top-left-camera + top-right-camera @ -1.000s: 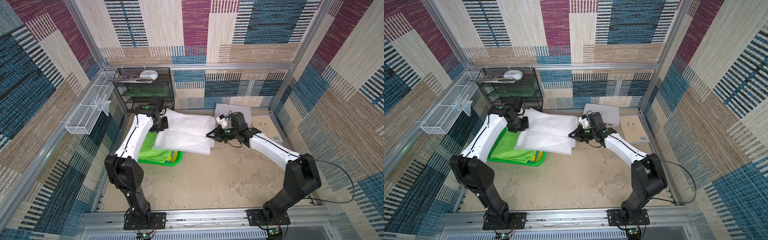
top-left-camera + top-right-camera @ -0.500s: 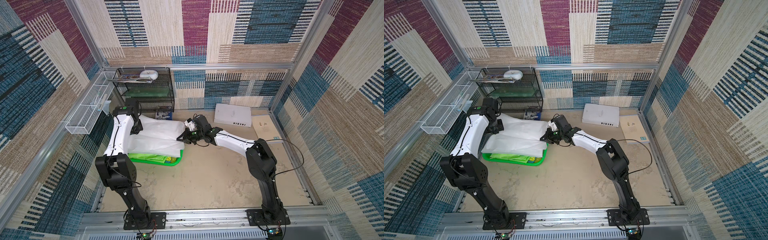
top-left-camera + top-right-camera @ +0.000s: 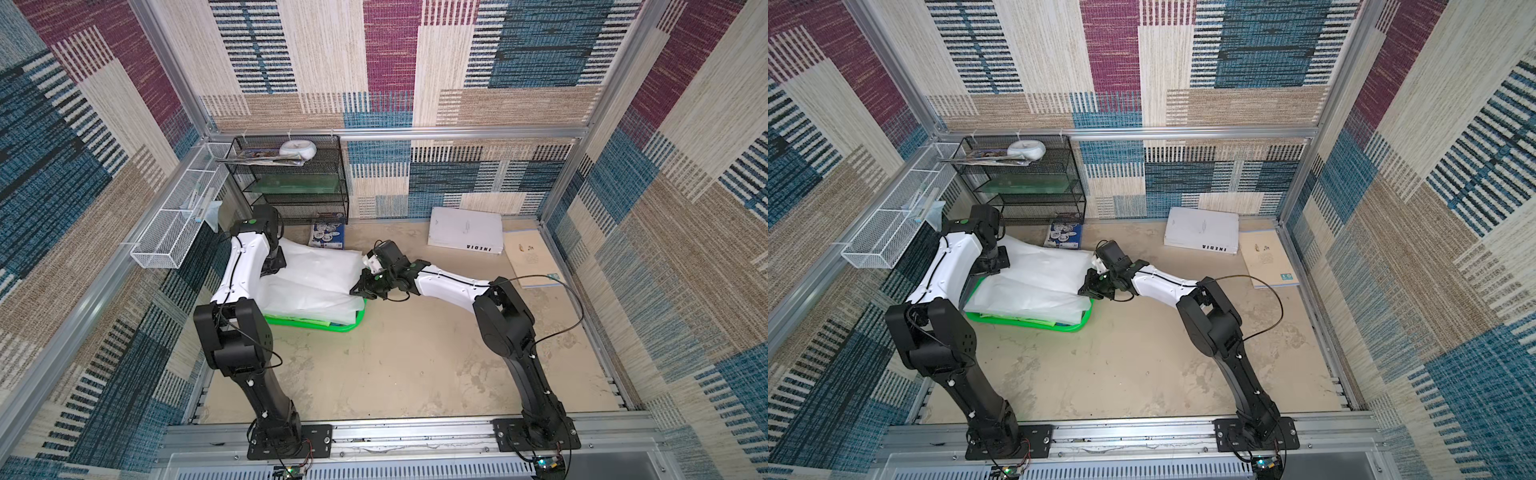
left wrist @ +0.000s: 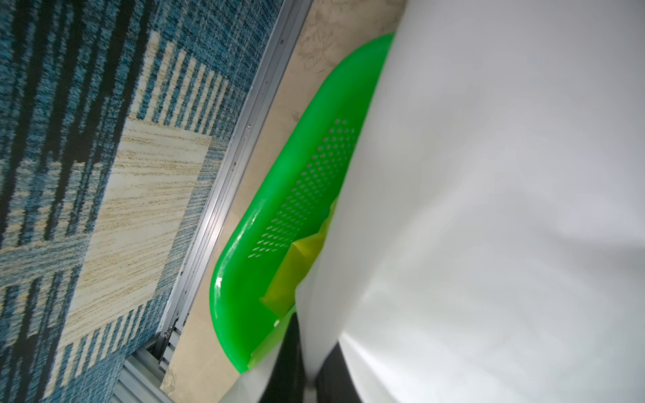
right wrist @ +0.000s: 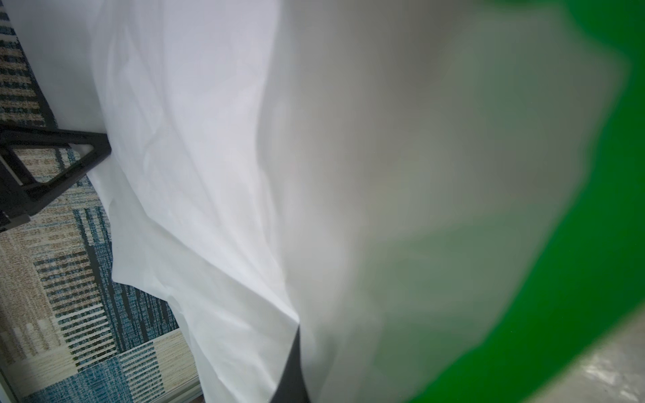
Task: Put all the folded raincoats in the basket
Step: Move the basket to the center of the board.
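The left end effector [image 4: 310, 370] is pressed together, pinching one edge of the white folded plastic raincoat [image 3: 316, 270]. The right end effector [image 3: 358, 289], likewise pressed together, pinches the opposite edge. Between them the raincoat sags onto the bright green perforated plastic basket [image 3: 332, 328] just beneath.

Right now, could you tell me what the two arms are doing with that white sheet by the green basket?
The two arms are putting a folded white raincoat into the green basket. The left gripper is shut on one end and the right gripper on the opposite end. The raincoat covers most of the basket, and its far part reaches past the back rim. Neither gripper has let go yet.
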